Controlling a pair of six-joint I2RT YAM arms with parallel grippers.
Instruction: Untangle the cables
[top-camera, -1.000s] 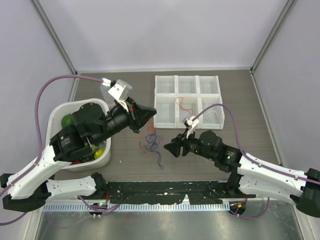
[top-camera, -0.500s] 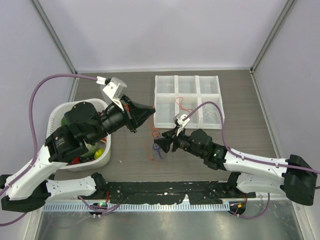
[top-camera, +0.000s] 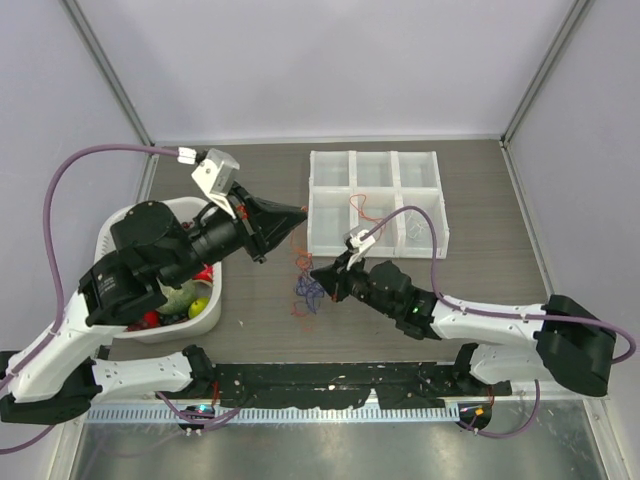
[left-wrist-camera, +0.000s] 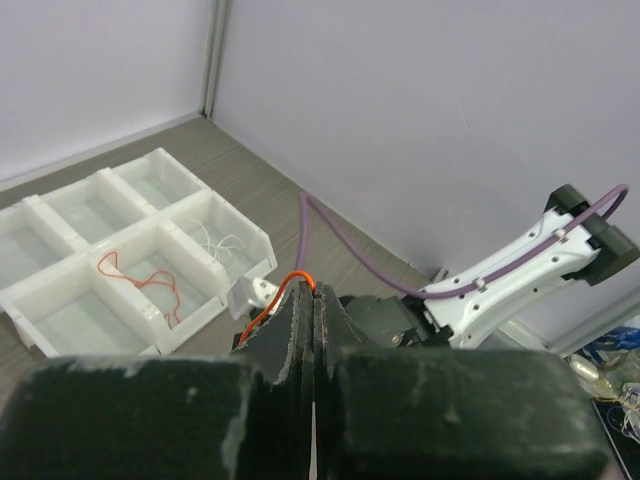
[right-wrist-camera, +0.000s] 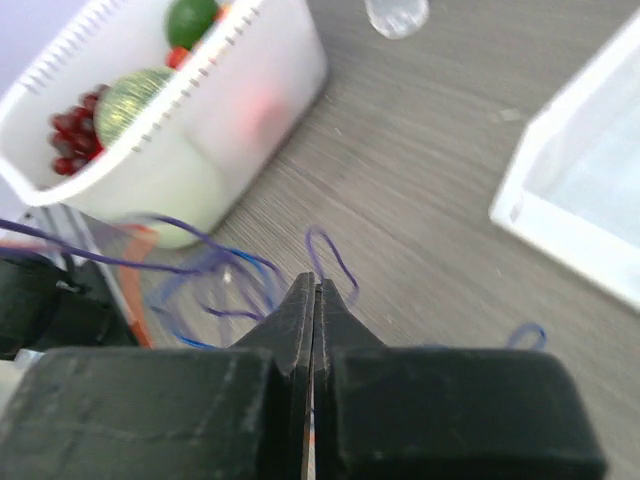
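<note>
The cables (top-camera: 308, 288) hang as a small tangle of dark blue, purple and orange strands in the air between the two arms. My left gripper (top-camera: 303, 212) hangs above the tangle, shut on an orange cable (left-wrist-camera: 290, 281) that loops over its tips (left-wrist-camera: 315, 290). My right gripper (top-camera: 316, 272) sits at the tangle's right edge, shut on a purple cable (right-wrist-camera: 333, 262) whose loop rises just past its tips (right-wrist-camera: 315, 283). More blue and purple strands (right-wrist-camera: 215, 285) trail blurred to its left.
A white divided tray (top-camera: 377, 155) stands behind the tangle, holding a loose orange cable (top-camera: 362, 208) and a white cable (top-camera: 420, 228). On the left stands a white basket (top-camera: 150, 215) of fruit. The wrist views show the same tray (left-wrist-camera: 60, 300) and basket (right-wrist-camera: 240, 100).
My right gripper moved left into the tangle and shut on the purple strand. My left arm drew up and back a little, still shut on the orange cable.
</note>
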